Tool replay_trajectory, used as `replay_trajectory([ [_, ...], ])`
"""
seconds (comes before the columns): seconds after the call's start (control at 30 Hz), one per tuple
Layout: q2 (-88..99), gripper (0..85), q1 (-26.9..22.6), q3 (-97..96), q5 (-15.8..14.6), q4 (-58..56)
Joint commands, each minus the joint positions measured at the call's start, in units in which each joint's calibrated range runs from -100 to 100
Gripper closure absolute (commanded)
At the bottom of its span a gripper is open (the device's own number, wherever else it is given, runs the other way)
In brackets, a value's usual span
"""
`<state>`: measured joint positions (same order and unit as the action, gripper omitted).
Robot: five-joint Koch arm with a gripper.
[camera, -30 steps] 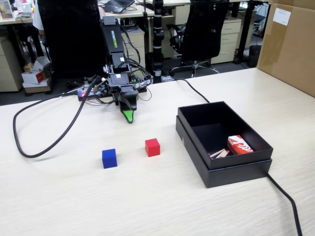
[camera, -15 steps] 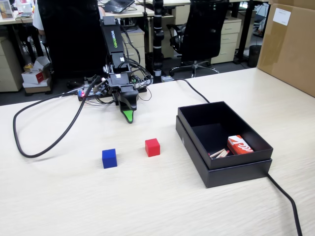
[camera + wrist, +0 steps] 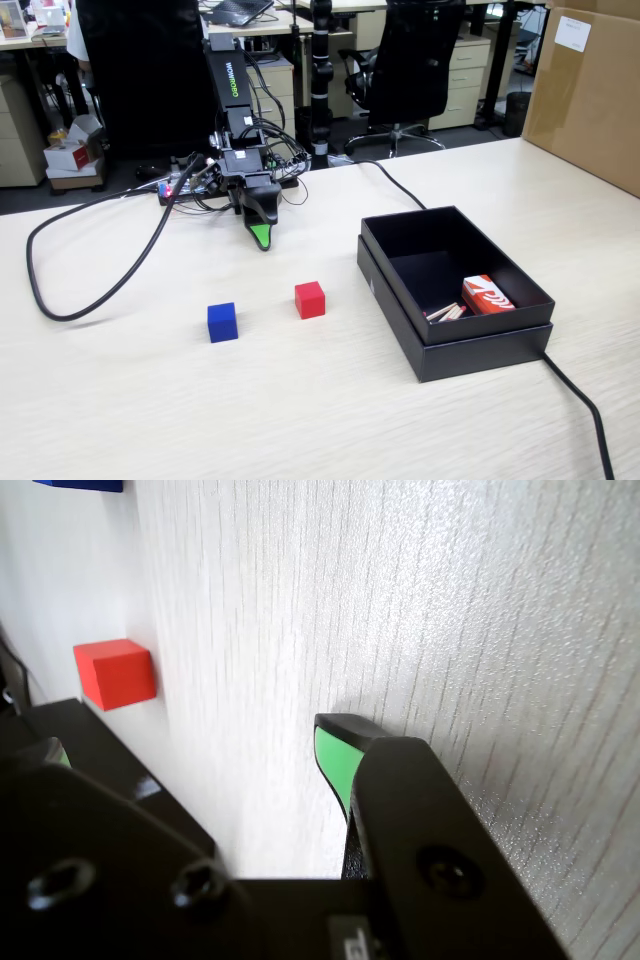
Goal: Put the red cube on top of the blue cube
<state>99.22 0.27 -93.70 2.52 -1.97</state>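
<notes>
1. Gripper (image 3: 262,240): hangs nose-down over the table (image 3: 300,400), its green tip just above the surface. It holds nothing. Only one green tip (image 3: 335,760) shows clearly in the wrist view, so whether the jaws stand apart or together cannot be told.
2. Change from the earlier pictures: none found; arm, gripper and both cubes sit as they did a second ago.
3. Red cube (image 3: 310,299): resting on the table in front of the gripper, well apart from it.
4. Blue cube (image 3: 222,322): on the table to the left of the red cube in the fixed view, not touching it.
5. Black box (image 3: 455,345): open, to the right, holding a red-and-white packet (image 3: 488,295).
</notes>
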Motion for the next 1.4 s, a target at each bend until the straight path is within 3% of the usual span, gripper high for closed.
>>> replay_trajectory([
  [0.0, -0.14, 36.8, 0.0, -1.67, 0.2, -0.75],
  [1.37, -0.49, 36.8, 0.1, -0.95, 0.34, -0.75],
])
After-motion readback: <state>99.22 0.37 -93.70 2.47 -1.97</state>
